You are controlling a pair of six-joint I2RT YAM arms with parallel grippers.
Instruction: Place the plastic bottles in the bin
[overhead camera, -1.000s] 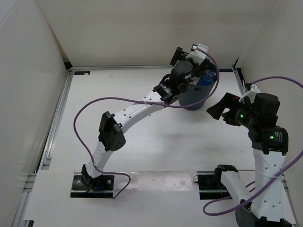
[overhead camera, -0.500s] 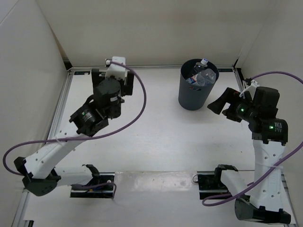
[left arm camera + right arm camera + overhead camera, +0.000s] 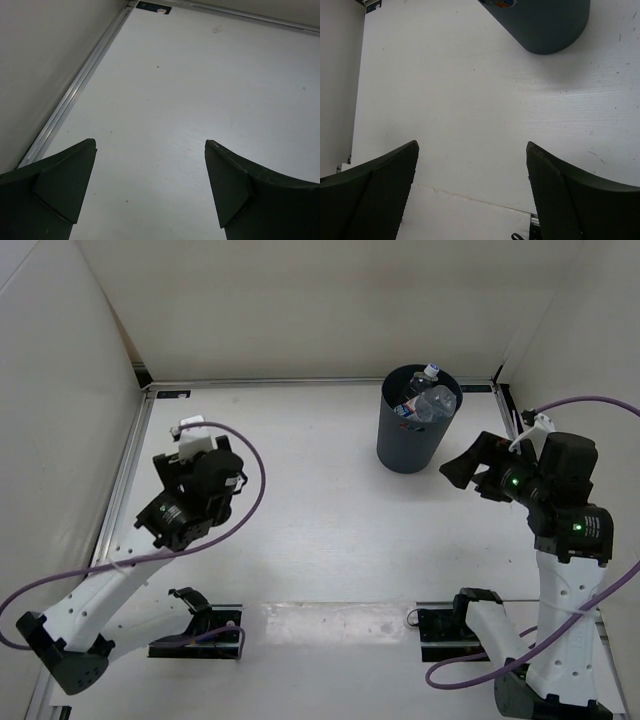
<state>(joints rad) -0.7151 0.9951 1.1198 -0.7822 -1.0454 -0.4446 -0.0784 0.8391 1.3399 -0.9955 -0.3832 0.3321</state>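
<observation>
White tabletop point(image 3: 300, 490) bears a dark grey round plastic bin point(image 3: 403, 452) holding clear plastic bottles point(image 3: 428, 400) (none visible outside), task apparently done; left gripper point(image 3: 149, 150) and right gripper point(image 3: 472, 150) gape empty.

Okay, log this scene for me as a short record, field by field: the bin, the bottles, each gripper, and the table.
bin: dark grey, upright, far right part of the table
plastic bottles: inside the bin, at least two visible
left gripper: open, empty, over the table's left side
right gripper: open, empty, beside the bin, apart from it
loose bottles: none visible on the table
</observation>
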